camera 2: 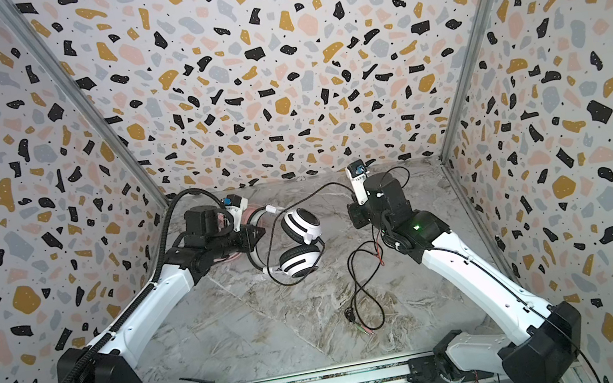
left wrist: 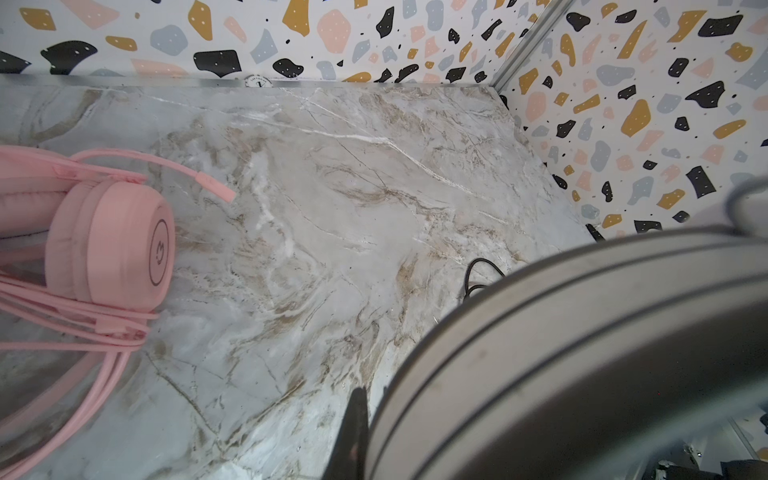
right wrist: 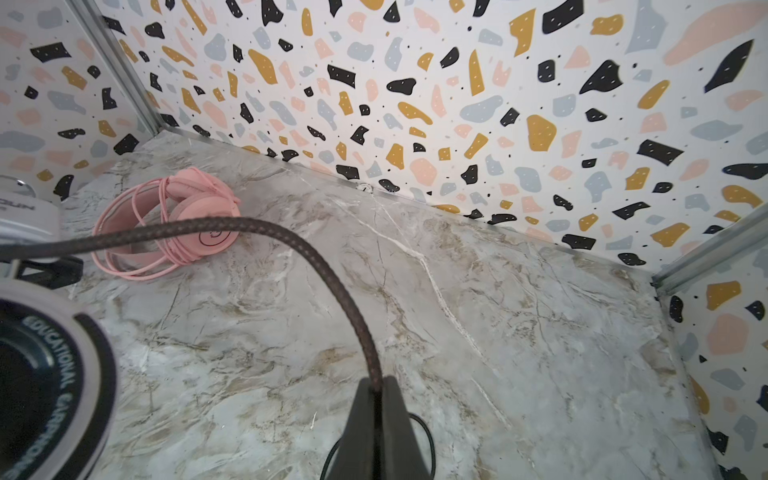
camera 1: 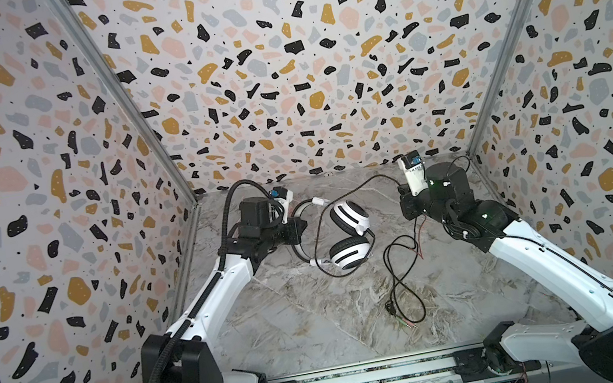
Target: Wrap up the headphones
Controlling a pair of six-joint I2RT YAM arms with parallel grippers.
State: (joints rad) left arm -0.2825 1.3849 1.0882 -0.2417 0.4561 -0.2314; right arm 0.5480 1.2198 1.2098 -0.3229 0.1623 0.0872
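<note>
The white-and-black striped headphones (camera 1: 348,217) (camera 2: 299,225) hang in the air above mid-table, both earcups showing. My left gripper (camera 1: 301,227) (left wrist: 368,399) is shut on their headband (left wrist: 582,332); only one finger (left wrist: 355,428) shows beside it. Their black cable (camera 1: 362,182) arcs from the headset to my right gripper (camera 1: 401,188) (right wrist: 376,384), which is shut on it above the table's back right. The pink headphones (left wrist: 108,245) (right wrist: 195,216), with their pink cable wound round them, lie at the back left, mostly hidden behind the left arm in both top views.
The rest of the black cable (camera 1: 405,285) trails in loose loops over the marble table (camera 1: 319,325), ending in plugs (camera 1: 407,323) near the front. Patterned walls (camera 1: 45,202) close in the left, back and right. A metal rail (camera 1: 370,380) runs along the front.
</note>
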